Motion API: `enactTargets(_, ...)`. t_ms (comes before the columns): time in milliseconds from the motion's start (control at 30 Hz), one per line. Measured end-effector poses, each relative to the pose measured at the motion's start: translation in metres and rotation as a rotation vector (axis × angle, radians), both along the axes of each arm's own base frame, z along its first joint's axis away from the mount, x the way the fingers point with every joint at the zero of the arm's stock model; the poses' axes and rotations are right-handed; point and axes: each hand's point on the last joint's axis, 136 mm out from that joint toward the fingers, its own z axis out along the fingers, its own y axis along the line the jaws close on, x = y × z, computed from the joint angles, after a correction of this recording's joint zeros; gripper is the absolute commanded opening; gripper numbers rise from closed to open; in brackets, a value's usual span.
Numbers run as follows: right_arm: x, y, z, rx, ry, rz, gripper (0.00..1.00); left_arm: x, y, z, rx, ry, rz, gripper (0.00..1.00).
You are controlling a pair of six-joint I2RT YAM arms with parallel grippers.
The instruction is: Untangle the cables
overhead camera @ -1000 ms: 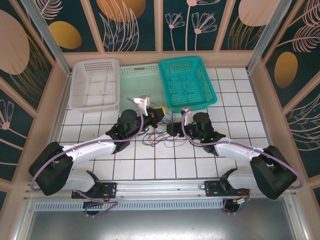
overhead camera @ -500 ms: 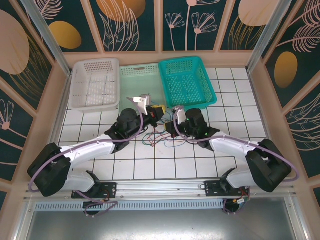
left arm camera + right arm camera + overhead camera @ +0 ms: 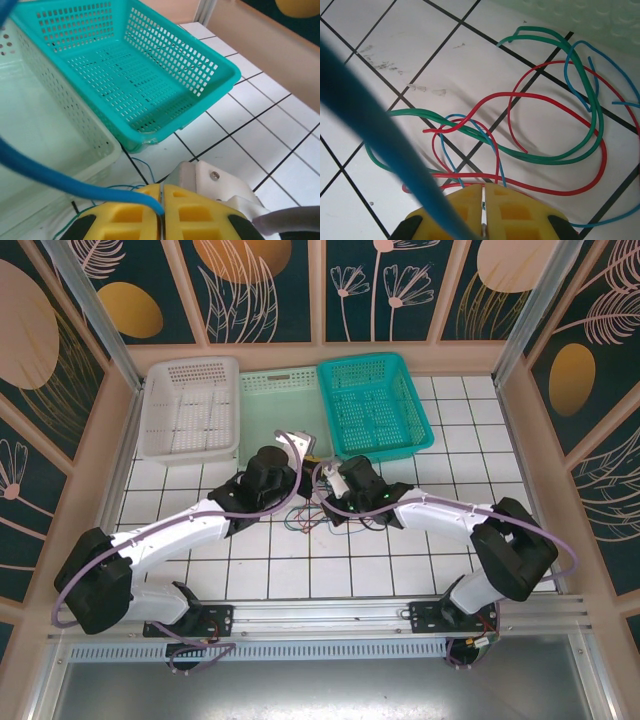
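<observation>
left gripper (image 3: pixel 161 210) jaws pinch the blue cable (image 3: pixel 60 177) to pull it free, right gripper (image 3: pixel 483 210) jaws shut, probably pinning the cables (image 3: pixel 540 96)

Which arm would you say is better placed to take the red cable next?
Probably the right: the right gripper hangs just over the red cable loops, while the left gripper is shut on a blue cable near the teal basket.

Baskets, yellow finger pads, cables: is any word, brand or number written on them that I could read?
No readable text anywhere.
No lettering seen on the teal basket, the white basket, the yellow pads or the blue cable.
On the pale green basket: a small dark strip on its far rim in the top view, possibly a label, too small to read.
</observation>
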Motion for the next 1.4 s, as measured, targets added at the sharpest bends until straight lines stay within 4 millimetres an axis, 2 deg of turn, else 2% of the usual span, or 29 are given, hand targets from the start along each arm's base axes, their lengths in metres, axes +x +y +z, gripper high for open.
enactTargets(100,0.001,-0.001,0.001,0.001,-0.004,-0.007,0.0,0.002,0.002,0.0,0.027,-0.021,0.008,0.16)
enactTargets(133,0.001,-0.001,0.003,0.008,-0.002,-0.012,0.0,0.003,0.003,0.001,0.034,-0.028,0.011,0.22)
enactTargets(200,0.001,0.0,0.007,0.033,0.004,-0.019,0.0,0.004,0.004,0.003,0.041,-0.043,0.017,0.53)
enactTargets(267,0.001,0.001,0.011,0.058,0.016,-0.021,0.0,0.008,0.01,0.007,0.049,-0.064,0.044,0.67)
enactTargets(300,0.001,0.001,0.013,0.068,0.019,-0.021,0.0,0.01,0.013,0.008,0.05,-0.069,0.063,0.78)
enactTargets(433,0.004,0.0,0.014,0.09,0.039,-0.034,0.0,0.017,0.034,0.027,0.042,-0.119,0.176,0.99)
enactTargets(667,0.015,-0.016,0.015,0.165,0.103,-0.113,0.0,-0.008,0.103,0.097,-0.165,-0.282,0.385,0.98)
enactTargets(767,0.02,-0.014,0.022,0.211,0.105,-0.129,0.0,-0.013,0.122,0.112,-0.249,-0.294,0.453,0.99)
enactTargets(833,0.022,-0.01,0.027,0.238,0.106,-0.13,0.0,-0.013,0.128,0.115,-0.29,-0.284,0.473,0.99)
enactTargets(967,0.024,-0.006,0.034,0.276,0.1,-0.131,0.0,-0.009,0.123,0.111,-0.357,-0.229,0.462,0.98)
enactTargets(1133,0.028,0.0,0.043,0.313,0.08,-0.133,0.0,0.004,0.093,0.089,-0.429,-0.115,0.376,0.98)
enactTargets(1267,0.025,0.009,0.05,0.339,0.063,-0.111,0.0,0.013,0.068,0.063,-0.447,-0.019,0.309,0.91)
enactTargets(1400,0.021,0.016,0.055,0.358,0.05,-0.088,0.0,0.019,0.055,0.052,-0.483,0.038,0.265,0.82)
